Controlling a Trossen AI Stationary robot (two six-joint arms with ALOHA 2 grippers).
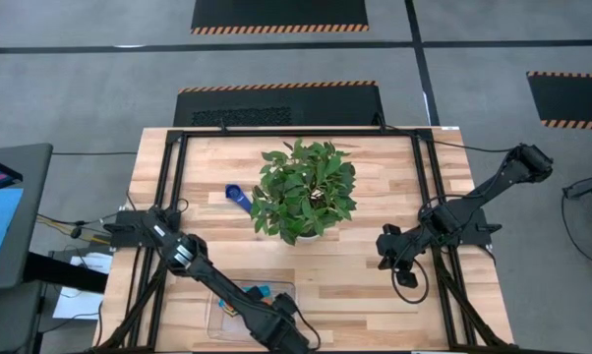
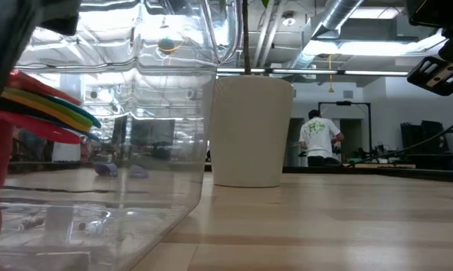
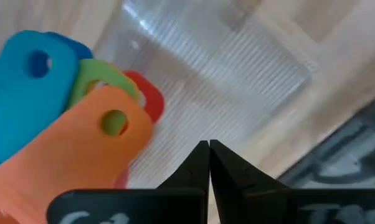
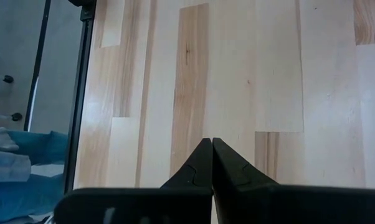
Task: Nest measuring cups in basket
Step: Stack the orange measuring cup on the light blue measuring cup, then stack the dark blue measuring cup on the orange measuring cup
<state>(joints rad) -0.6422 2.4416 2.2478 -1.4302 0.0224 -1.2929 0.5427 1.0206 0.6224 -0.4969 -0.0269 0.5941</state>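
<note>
- Clear basket (image 1: 217, 317) sits at the table's (image 1: 375, 285) near edge, left of centre; long axis can't be judged, the left arm covers much of it.
- Left hand (image 3: 209, 152) hangs over the basket, fingers clenched together, grasping nothing.
- Stack of nested measuring cups in the basket: left wrist view shows four flat handles fanned out – orange handle (image 3: 81, 155) on top, then light blue handle (image 3: 25, 87), green handle, red handle (image 3: 147, 99) at the bottom.
- A darker blue edge peeks behind the light blue one, can't tell if it's a separate cup.
- Each visible handle has one round hole at its tip; the tips point toward the basket's ribbed bare floor.
- Low view: same stack (image 2: 38, 109) seen side-on through the basket wall at far left, handles layered red, yellow, orange, green, sticking out roughly level.
- One blue measuring cup (image 1: 237, 197) lies alone on the table, outside the basket, just left of the potted plant (image 1: 304, 192); long axis diagonal, bowl toward the far left, handle toward the plant.
- One plant, white pot (image 2: 249, 132), mid-table.
- Right hand (image 4: 211, 152) hovers over bare wood at the table's right side, well apart from basket and cups, fingers clenched, empty.
- One person (image 2: 317, 135) stands in the room behind.
</note>
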